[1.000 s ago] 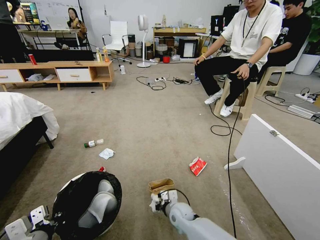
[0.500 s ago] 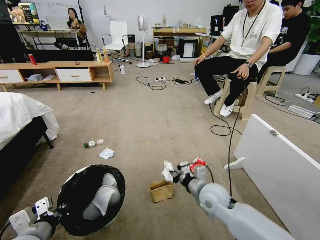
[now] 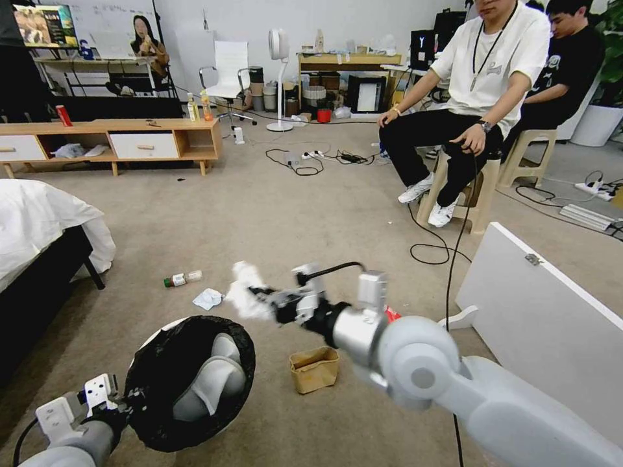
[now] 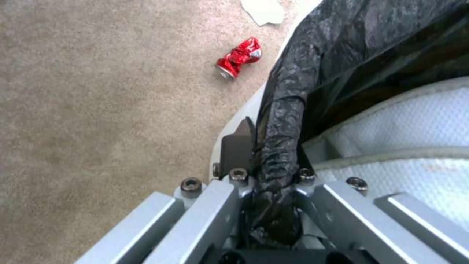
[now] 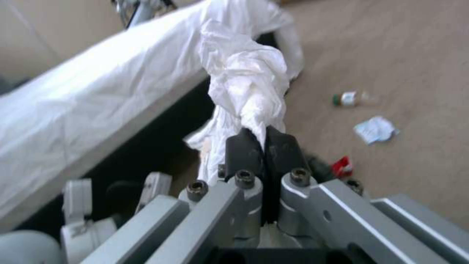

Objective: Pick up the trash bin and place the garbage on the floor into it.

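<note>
- Since half a second ago, the right gripper (image 3: 263, 299) has swung from beside the brown paper bag (image 3: 315, 368) toward the trash bin (image 3: 188, 383), fingers (image 5: 247, 152) closed on a crumpled white tissue (image 3: 243, 295).
- Left gripper (image 4: 273, 183) pinches the bin's black-bagged rim, low at the robot's left.
- On the floor (image 3: 292, 214) lie a green-capped bottle (image 3: 182, 279), another tissue (image 3: 207, 299) and a crushed red piece (image 4: 238, 58).
</note>
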You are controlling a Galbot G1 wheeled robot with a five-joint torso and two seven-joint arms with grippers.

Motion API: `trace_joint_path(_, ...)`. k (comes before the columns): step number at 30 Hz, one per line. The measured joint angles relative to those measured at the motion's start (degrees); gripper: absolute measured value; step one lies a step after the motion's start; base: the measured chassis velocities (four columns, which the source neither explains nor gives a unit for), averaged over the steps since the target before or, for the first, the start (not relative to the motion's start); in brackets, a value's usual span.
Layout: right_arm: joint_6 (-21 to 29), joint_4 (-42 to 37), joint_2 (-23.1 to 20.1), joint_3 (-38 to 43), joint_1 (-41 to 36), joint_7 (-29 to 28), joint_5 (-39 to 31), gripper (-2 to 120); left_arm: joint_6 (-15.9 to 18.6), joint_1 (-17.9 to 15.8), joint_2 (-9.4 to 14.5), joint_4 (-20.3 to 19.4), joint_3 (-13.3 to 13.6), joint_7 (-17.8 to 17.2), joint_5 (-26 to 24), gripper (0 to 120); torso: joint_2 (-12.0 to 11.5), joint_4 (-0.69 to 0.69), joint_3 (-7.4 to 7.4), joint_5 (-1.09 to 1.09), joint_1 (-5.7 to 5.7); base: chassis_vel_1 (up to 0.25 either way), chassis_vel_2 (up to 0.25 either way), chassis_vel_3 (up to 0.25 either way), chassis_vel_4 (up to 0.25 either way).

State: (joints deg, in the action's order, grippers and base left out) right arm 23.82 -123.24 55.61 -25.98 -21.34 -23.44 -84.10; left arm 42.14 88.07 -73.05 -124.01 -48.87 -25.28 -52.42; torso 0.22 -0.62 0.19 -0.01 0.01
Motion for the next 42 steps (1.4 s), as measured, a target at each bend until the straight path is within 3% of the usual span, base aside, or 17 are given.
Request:
trace_joint_path(11,7.5,2.4,5.8,-9.6,8.4,-7.5,-7.0,0,0.0,-0.1,-0.2,-0.9,0.0,0.2,0.3,1,0.0,0.0,0.0,0.01,0.0,0.0,0.0,0.0,0.0)
trace_joint_path(24,13.3,6.4,9.4,-13.3,7.2,-14.6,-8.4,0,0.0,0.2,-0.6,-1.9,-0.3,0.4,0.3,1,0.0,0.01,0.0,0.0,0.0,0.0,0.0,0.0,0.0)
trace_joint_path(42,12.4,17.3,14.8,-14.3,6.5,-11.4,-3.2,0,0.0,0.3,-0.9,-2.1,0.2,1.0,0.8,1,0.0,0.0,0.0,0.0,0.0,0.0,0.0,0.0,0.0)
